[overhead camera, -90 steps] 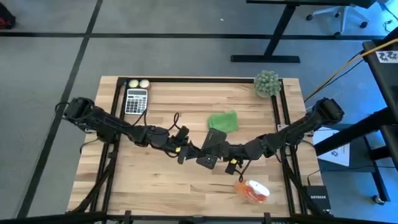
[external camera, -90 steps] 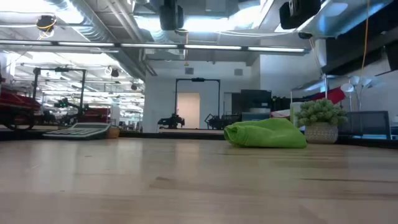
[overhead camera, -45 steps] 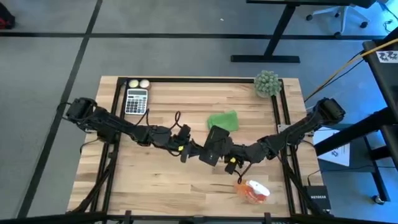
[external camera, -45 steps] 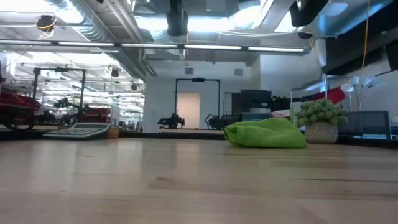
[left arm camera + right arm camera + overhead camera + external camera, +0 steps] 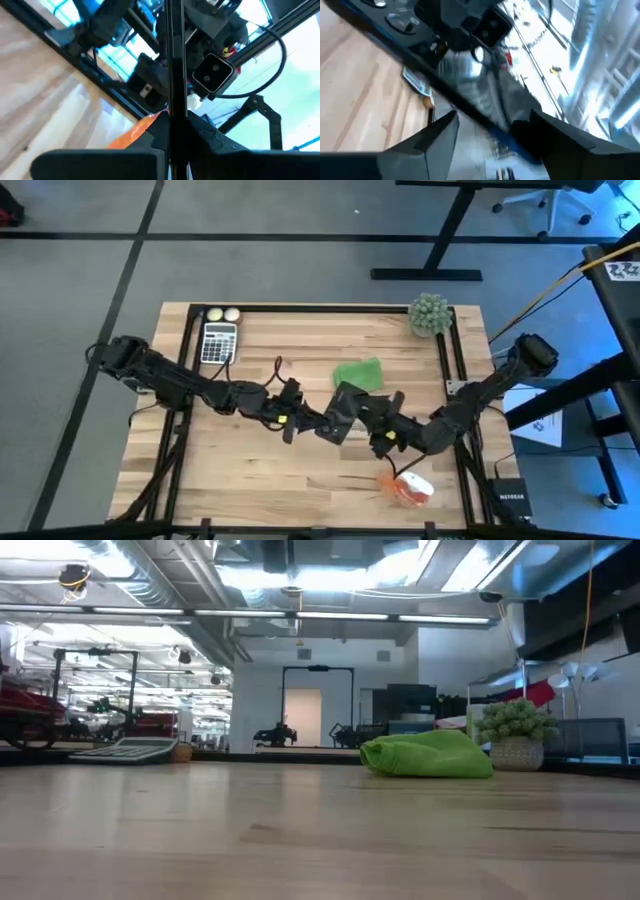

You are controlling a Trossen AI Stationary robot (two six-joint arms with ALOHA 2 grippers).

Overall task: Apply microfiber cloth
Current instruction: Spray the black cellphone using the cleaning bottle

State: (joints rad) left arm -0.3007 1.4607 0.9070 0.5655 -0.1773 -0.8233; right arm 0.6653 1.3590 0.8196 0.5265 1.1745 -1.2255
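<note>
On the far half of the table (image 5: 250,470), near the spiky plant (image 5: 430,313), the microfiber cloth (image 5: 358,374) lies bright green and bunched. Left gripper (image 5: 318,423) pinches a black phone (image 5: 342,412) edge-on at mid-table. Right gripper (image 5: 383,404) hangs beside it, fingers spread and empty.

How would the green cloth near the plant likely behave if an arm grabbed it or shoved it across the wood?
The green cloth lies in a soft, rumpled heap, so it would probably droop when lifted. It looks light for its bulk. Pushed, it would likely bunch and fold rather than slide whole; rolling or tipping seems unlikely.
</note>
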